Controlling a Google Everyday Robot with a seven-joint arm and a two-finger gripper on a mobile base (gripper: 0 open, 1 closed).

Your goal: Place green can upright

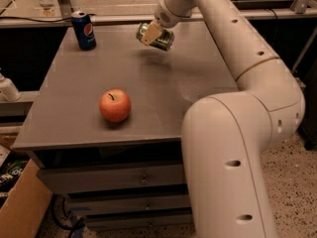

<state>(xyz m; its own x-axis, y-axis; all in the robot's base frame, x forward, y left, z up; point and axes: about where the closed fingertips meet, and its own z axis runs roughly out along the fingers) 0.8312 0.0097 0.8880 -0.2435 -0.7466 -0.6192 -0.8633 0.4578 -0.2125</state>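
The green can is held lying on its side, a little above the far middle of the grey table, with its shadow on the tabletop below it. My gripper reaches in from the upper right and is shut on the can, its pale fingers clamped across the can's left end. The arm curves down the right side of the view.
A blue Pepsi can stands upright at the table's far left corner. A red apple sits near the front left. Drawers are under the tabletop. A cardboard box stands on the floor at the lower left.
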